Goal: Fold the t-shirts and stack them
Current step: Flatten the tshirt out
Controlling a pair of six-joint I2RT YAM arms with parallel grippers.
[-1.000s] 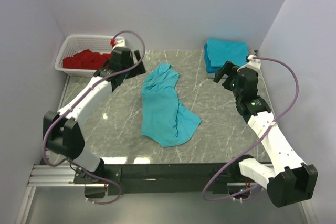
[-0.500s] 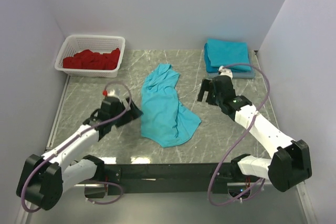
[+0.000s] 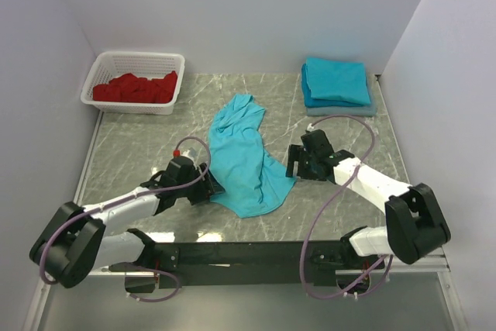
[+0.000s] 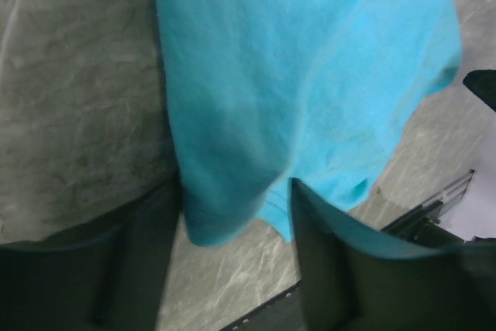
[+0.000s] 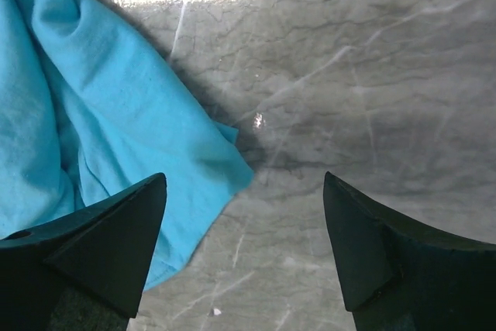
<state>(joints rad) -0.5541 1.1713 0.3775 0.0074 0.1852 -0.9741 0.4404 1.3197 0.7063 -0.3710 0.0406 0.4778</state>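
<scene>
A crumpled turquoise t-shirt lies in the middle of the marble table. A folded turquoise t-shirt stack sits at the back right. My left gripper is open and low at the shirt's near-left edge. In the left wrist view the shirt's hem hangs between the spread fingers. My right gripper is open at the shirt's right edge. In the right wrist view a corner of the shirt lies between the wide-apart fingers, over bare table.
A white basket holding red cloth stands at the back left. The folded stack rests on a grey pad. Walls close in the left, back and right. The table's front edge runs in front of both grippers.
Both arms have swung from the back of the table toward the near side and dropped low, the left to the shirt's near-left edge, the right to its right edge. The shirt has not moved.
</scene>
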